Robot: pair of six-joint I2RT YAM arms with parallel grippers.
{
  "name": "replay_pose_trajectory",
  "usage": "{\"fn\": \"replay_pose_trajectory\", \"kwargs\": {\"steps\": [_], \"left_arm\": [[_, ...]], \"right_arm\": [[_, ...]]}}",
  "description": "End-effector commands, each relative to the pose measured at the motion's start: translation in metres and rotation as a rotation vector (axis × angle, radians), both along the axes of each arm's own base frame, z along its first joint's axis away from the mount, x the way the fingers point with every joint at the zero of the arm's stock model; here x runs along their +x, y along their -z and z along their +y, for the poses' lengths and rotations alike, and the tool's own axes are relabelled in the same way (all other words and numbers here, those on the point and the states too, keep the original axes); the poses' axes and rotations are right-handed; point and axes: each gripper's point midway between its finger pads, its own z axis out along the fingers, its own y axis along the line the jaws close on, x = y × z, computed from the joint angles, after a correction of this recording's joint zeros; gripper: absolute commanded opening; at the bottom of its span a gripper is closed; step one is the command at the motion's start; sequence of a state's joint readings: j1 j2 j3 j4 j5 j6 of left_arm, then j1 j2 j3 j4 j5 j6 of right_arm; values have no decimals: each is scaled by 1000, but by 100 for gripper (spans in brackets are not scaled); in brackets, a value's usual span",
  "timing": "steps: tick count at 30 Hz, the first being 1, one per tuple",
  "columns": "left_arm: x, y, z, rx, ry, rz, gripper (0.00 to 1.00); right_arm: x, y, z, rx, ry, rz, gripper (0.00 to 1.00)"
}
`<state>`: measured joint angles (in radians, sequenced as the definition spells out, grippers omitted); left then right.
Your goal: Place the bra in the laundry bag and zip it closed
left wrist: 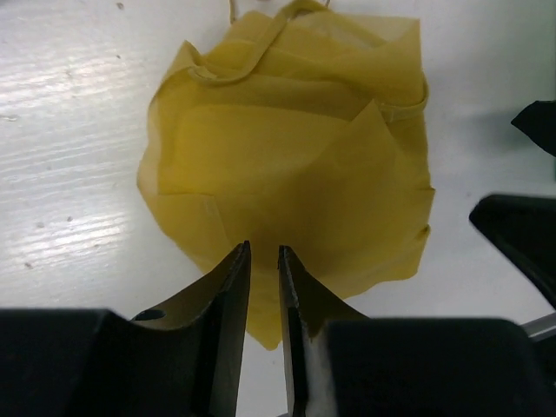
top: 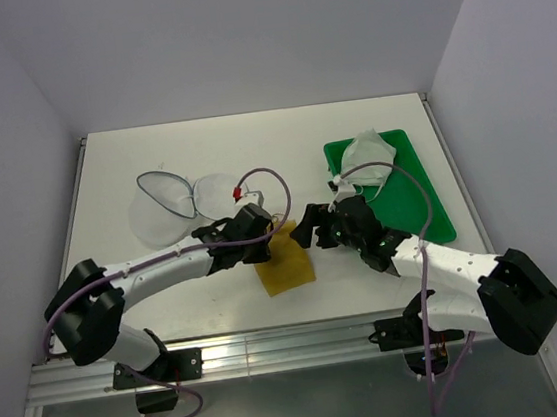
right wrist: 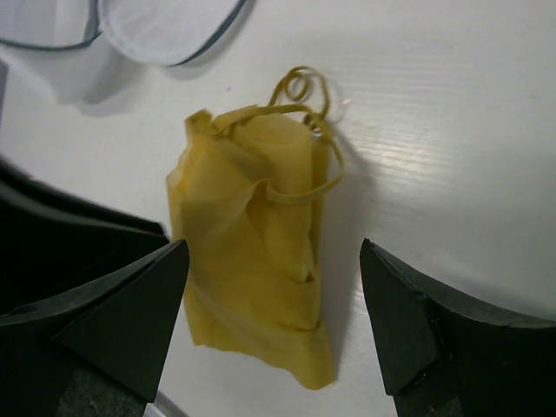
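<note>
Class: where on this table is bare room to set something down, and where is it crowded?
Free: far strip of table behind laundry bag and green tray, also between them. Crowded: near middle, left gripper and right gripper at the bra.

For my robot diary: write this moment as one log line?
bra: on table, outside bag | left end effector: narrow gap, at bra edge | right end effector: wide open over bra | bag: open
</note>
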<state>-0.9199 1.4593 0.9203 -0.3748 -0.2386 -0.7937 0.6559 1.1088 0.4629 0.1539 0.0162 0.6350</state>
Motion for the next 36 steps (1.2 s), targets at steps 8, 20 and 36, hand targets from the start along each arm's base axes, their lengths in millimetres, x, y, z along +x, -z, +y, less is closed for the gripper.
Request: {"fn": "replay_pose_trajectory", "kwargs": {"steps": [8, 20, 36], "left_arm": [[11, 41, -34, 15, 61, 59, 26], [22, 53, -34, 67, 32, 77, 25], [28, 34, -39, 41, 42, 44, 25]], "right_arm": [[0, 12, 37, 116, -174, 21, 89], [-1, 55, 36, 78, -165, 97, 87], [2, 67, 37, 111, -113, 129, 10]]}}
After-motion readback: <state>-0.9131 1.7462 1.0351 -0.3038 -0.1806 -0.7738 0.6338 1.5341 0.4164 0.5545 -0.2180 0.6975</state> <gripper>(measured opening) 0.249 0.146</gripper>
